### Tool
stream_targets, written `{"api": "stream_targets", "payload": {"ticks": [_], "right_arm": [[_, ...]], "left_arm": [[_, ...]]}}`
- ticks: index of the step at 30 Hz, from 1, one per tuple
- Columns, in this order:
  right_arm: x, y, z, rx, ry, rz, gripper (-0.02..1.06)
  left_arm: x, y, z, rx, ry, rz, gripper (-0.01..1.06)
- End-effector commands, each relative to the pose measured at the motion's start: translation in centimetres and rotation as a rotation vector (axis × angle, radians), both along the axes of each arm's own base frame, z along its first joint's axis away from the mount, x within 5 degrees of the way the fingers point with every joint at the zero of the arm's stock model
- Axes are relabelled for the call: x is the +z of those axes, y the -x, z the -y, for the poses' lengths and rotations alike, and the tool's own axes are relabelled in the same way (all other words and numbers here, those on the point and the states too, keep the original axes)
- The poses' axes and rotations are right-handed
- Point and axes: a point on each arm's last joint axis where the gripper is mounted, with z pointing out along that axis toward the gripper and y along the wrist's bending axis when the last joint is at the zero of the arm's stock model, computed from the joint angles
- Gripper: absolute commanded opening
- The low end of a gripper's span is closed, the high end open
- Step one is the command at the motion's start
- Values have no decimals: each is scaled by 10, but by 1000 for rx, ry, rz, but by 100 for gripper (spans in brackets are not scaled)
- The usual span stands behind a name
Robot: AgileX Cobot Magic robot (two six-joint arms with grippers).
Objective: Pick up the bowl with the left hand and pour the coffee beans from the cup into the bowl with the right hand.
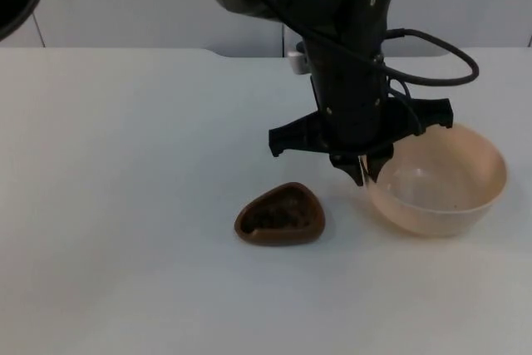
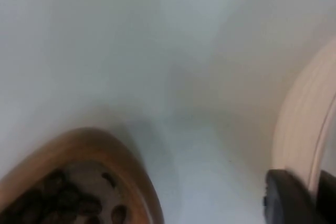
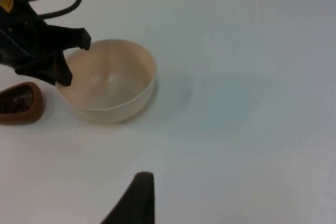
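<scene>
White tabletop [image 1: 125,205], grey wall behind; one bowl [image 1: 449,197], one brown cup [image 1: 280,215] of beans.
Left tool [image 1: 366,174] pinches the bowl's left rim; right tool [image 3: 134,203]: cannot tell.

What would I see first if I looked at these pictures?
The big black arm reaching down over the middle of the white table, its left gripper at the left rim of the peach bowl. Next, the brown cup of coffee beans lying just left of the bowl, apart from it.
</scene>
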Motion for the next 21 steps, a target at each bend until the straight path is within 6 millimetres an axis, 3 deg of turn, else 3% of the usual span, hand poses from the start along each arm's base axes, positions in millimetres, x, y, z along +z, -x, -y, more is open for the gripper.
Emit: {"api": "stream_targets", "payload": {"ticks": [1, 13, 21], "right_arm": [[0, 0, 0, -8, 5, 8, 105], [0, 0, 0, -8, 5, 8, 105], [0, 0, 0, -8, 5, 8, 105]], "left_arm": [[8, 1, 1, -4, 8, 5, 0], [54, 7, -9, -100, -35, 47, 0], [67, 12, -13, -161, -50, 43, 0]]}}
